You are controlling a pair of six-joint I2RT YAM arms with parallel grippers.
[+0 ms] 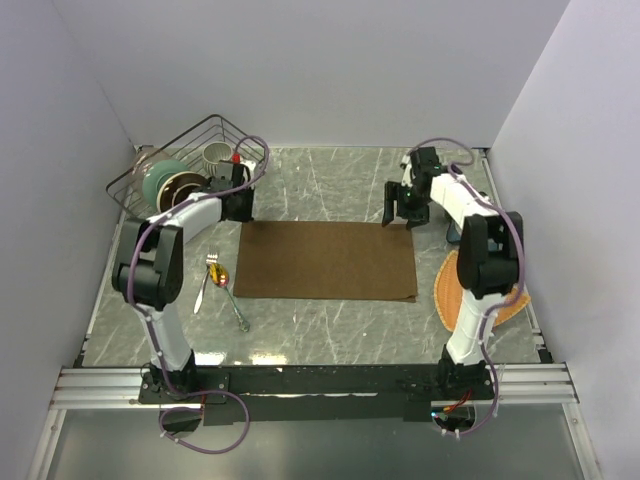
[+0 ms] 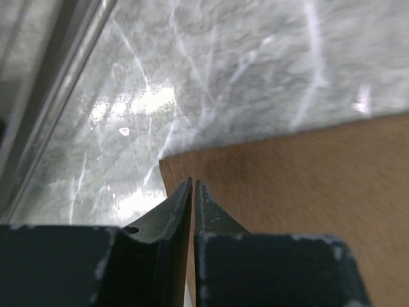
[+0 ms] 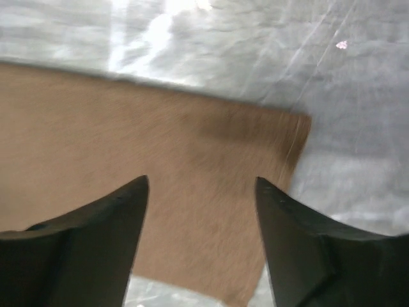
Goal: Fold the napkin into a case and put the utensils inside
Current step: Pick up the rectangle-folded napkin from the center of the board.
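From the overhead camera I see the napkin (image 1: 327, 261) lying flat in the middle of the table (image 1: 330, 180) as a wide rectangle. I cannot tell whether it is a single layer or already doubled over, and nothing about it reads as a finished case. The fork (image 1: 207, 277) and spoon (image 1: 229, 293) lie on the bare table just beside its left edge, so I judge the loading step not yet begun and most of the folding left to do. The left end effector (image 1: 238, 203) sits at the napkin's far left corner and the right end effector (image 1: 403, 212) at its far right corner. On the left wrist camera the jaws are all but closed, with only a thin slit between them. The corner lies flat beyond the tips, and I see no cloth pinched. On the right wrist camera the jaws stand wide apart above the other far corner, gripping nothing.
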